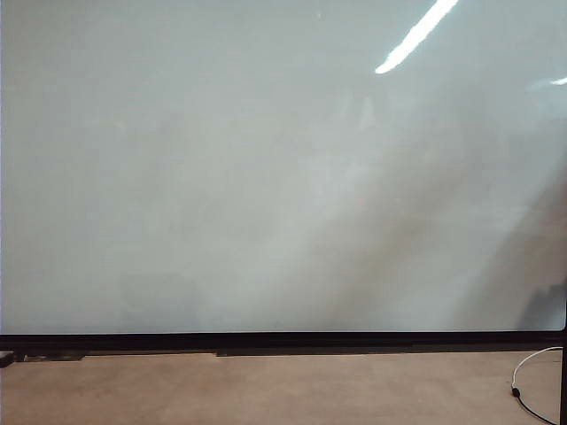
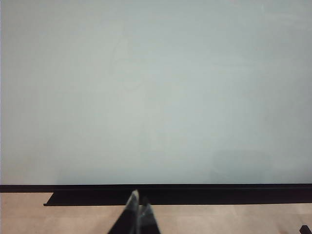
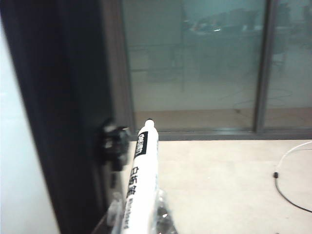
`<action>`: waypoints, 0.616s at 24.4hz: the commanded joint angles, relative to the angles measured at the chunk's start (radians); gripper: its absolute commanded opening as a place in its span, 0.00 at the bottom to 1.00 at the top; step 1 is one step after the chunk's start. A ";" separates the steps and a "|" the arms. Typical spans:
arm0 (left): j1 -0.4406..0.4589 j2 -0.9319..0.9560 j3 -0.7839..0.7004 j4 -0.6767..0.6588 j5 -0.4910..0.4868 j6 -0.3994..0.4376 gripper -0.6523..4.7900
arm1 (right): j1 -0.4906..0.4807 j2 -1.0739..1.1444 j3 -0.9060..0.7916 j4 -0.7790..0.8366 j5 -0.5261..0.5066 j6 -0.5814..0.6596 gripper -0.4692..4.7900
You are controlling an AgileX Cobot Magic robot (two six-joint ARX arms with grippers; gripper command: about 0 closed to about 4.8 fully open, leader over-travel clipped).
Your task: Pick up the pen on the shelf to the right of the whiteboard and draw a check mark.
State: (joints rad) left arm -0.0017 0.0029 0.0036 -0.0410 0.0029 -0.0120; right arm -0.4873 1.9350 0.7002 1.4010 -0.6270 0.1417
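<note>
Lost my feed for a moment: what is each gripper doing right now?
Left gripper: shut, empty, low in front of the whiteboard.
Right gripper: shut on the pen, off the whiteboard's right edge.

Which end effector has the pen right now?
The right end effector: the pen rises from between its fingers. The left end effector is shut on nothing, facing the whiteboard.

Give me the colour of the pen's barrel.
White with black lettering; the pen shows best in the right wrist view.
</note>
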 commanded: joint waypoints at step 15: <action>0.000 0.000 0.003 0.012 0.001 0.004 0.11 | 0.003 -0.316 -0.269 0.009 0.383 0.049 0.08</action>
State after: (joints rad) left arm -0.0017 0.0029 0.0036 -0.0414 0.0032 -0.0124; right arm -0.5003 1.6661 0.4656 1.3933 -0.3302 0.1879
